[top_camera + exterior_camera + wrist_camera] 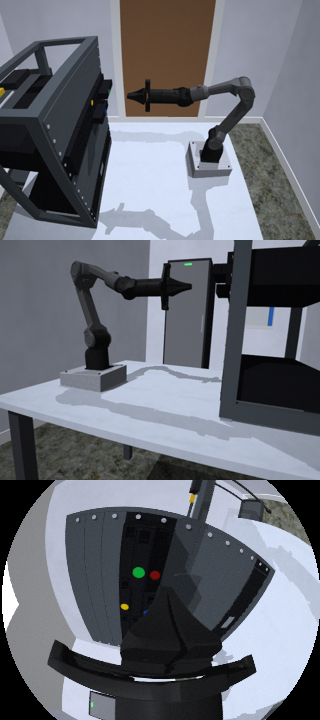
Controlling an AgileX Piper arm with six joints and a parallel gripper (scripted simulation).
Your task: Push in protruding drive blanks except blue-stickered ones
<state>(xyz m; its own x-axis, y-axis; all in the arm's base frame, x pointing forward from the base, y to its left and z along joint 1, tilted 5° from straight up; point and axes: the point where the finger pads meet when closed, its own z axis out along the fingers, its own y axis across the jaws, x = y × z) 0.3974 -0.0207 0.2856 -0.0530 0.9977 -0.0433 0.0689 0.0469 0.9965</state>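
The dark rack point(51, 124) stands at the left of the white table. Two black drive blanks stick out of its front near the top. The upper one carries a green sticker point(108, 90). The lower one carries a blue sticker point(105, 111). A yellow sticker point(92, 102) and a small red one point(100, 99) sit further back on the front. Both protruding blanks also show in the exterior view point(221, 269) point(222, 291). My gripper point(128, 95) is shut and empty. It points at the rack front, a short gap away, about level with the green-sticker blank. The wrist view shows the green point(139, 572), red point(155, 575) and yellow point(124, 606) stickers beyond my fingertips point(167, 600).
My arm's grey base block point(208, 160) sits at the right of the table. A grey cabinet point(188, 312) stands behind the table, and a brown door point(166, 51) is in the far wall. The rack's front foot point(227, 418) rests on the table top.
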